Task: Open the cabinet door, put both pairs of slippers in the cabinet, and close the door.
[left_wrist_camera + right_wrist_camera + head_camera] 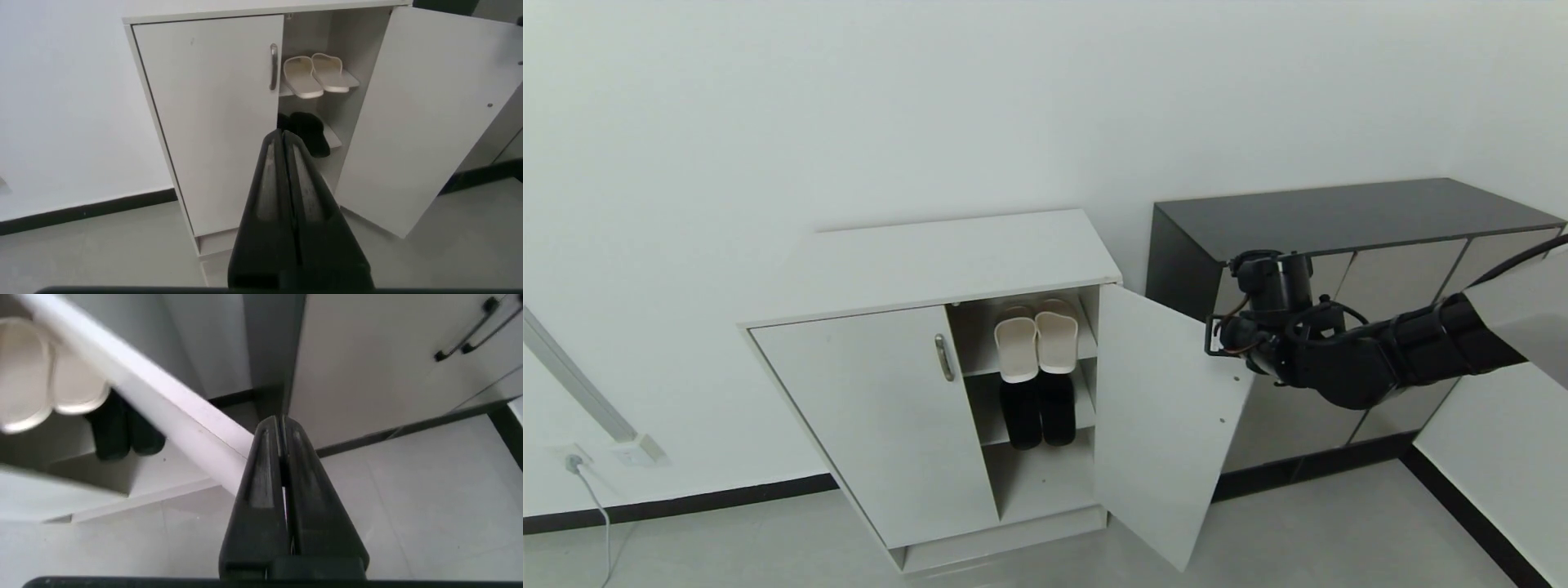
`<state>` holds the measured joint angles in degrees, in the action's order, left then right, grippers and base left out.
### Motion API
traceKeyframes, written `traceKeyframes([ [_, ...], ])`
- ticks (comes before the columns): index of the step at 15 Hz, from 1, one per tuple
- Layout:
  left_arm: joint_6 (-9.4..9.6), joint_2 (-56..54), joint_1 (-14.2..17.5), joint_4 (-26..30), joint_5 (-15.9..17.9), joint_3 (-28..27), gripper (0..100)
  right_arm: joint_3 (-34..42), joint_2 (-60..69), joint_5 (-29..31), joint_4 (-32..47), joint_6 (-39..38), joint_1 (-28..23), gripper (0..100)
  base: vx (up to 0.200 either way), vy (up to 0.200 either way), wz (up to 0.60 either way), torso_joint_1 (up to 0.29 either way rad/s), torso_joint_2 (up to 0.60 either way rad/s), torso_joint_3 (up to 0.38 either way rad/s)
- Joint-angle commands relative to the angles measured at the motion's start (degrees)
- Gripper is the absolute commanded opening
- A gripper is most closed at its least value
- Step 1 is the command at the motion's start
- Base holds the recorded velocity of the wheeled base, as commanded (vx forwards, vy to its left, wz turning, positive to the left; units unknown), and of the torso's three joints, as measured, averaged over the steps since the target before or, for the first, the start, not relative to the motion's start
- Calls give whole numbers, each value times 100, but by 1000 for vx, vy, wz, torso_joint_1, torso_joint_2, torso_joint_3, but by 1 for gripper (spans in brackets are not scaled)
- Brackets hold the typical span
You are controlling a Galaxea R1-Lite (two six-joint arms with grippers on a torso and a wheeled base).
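Right fingers pressed together, tips at the free edge of the open cabinet door, left fingers also pressed together, facing the cabinet, white slippers on its upper shelf, black slippers on the lower shelf.

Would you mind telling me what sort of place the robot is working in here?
Likely an indoor entryway or a mock-up of one: a white shoe cabinet holding white slippers and black slippers, beside a dark sideboard.
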<state>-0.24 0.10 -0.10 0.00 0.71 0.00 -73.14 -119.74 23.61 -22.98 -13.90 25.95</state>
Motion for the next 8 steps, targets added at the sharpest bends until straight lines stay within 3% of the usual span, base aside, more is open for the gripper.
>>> traceKeyframes([
  [1, -2, -1, 1, 0, 0, 0, 0, 213, 249, 3, 4, 1, 261, 0, 0, 0, 0, 0, 0, 0],
  [5, -2, -1, 1, 0, 0, 0, 0, 740, 741, 3, -101, -17, 973, 0, 0, 0, 0, 0, 0, 0],
  [8, -2, -1, 1, 0, 0, 0, 0, 1364, 882, -15, -945, 274, 1245, 0, 0, 0, 0, 0, 0, 0],
])
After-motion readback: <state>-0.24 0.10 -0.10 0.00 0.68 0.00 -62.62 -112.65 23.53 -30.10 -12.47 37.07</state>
